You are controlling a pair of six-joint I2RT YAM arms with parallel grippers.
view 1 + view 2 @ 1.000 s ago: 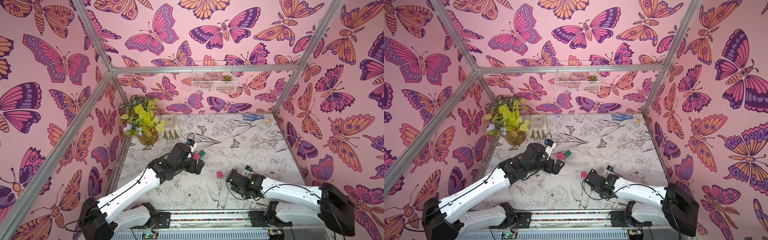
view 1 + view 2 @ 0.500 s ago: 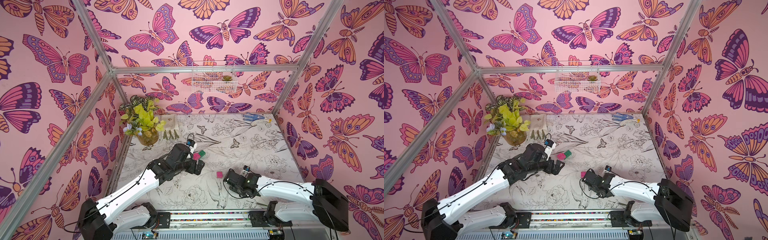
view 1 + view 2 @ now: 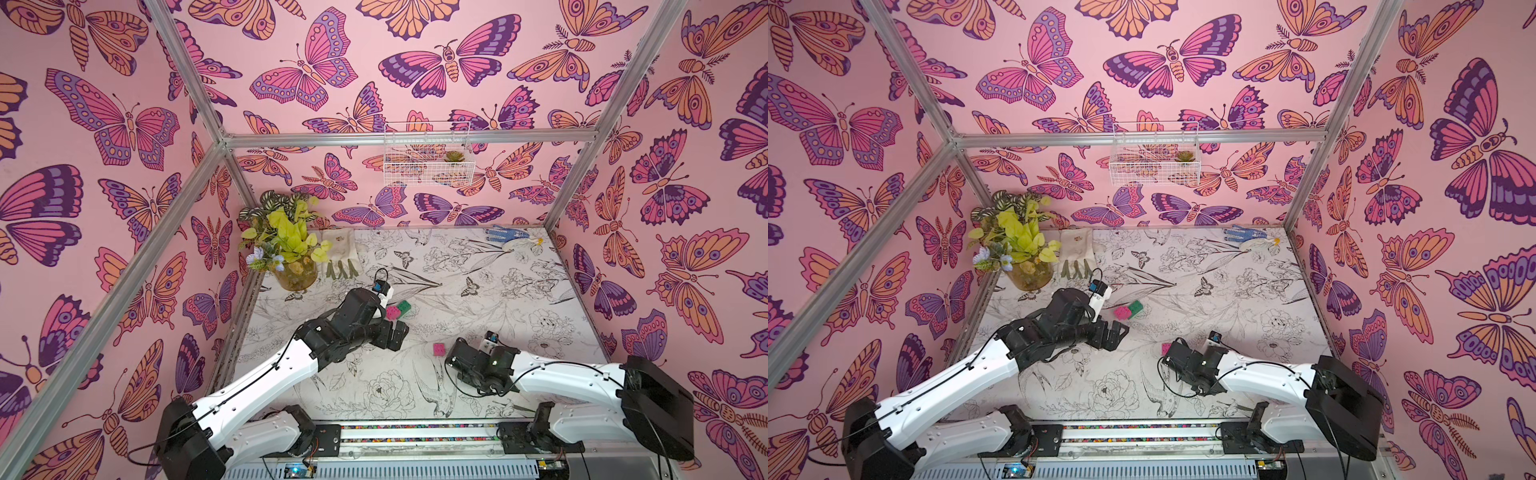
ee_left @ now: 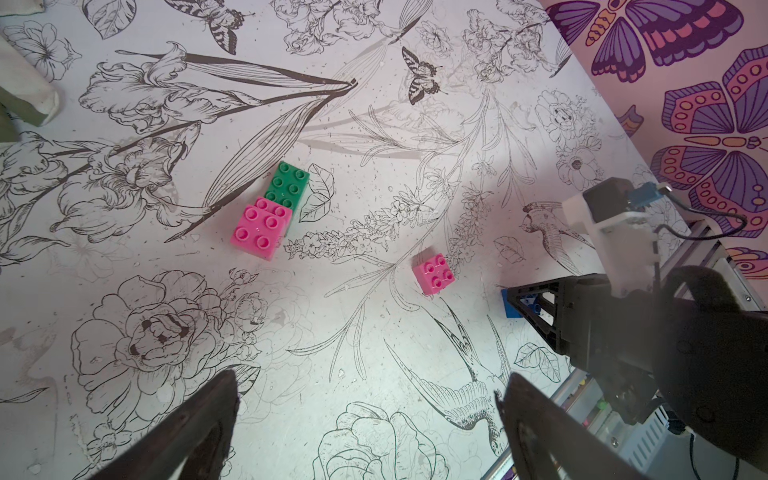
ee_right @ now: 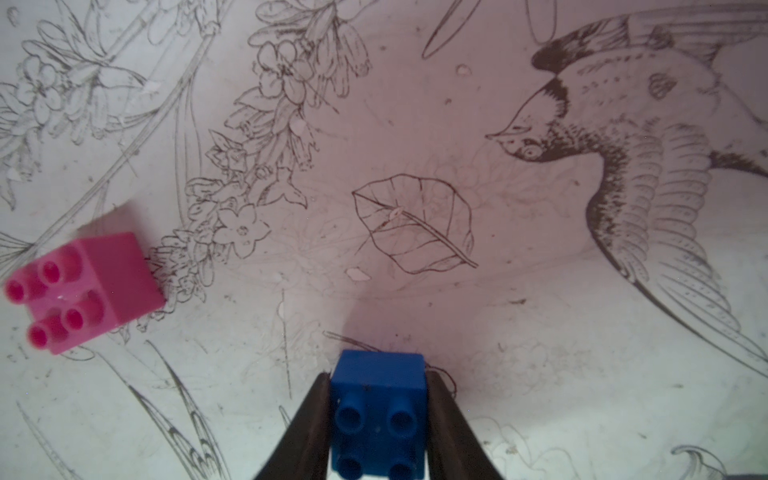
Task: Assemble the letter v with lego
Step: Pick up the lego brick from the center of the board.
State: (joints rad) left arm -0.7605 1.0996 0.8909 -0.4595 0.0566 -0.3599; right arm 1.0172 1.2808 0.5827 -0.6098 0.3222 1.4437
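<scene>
Far back, succulent (image 3: pixel 454 156) in wire basket (image 3: pixel 407 176)

- Left arm (image 3: pixel 266 374): white moulded shells, black joint housings, boxy black shoulder block (image 3: pixel 187 444).
- Right arm (image 3: pixel 569 374): same white-and-black build.
- Right wrist camera bracket (image 4: pixel 615 245): white, with a blue connector (image 4: pixel 646 195) and a thin black cable (image 4: pixel 706 236).
- Left wrist camera bracket (image 3: pixel 384 291): white, blue connector.
- Left gripper (image 4: pixel 368 376): dark tapered fingers (image 4: pixel 195 432).
- Right gripper (image 5: pixel 378 376): black, with openwork ribbing (image 4: pixel 536 303).
- Base rail (image 3: pixel 415 440): silver, with black mounts.
</scene>
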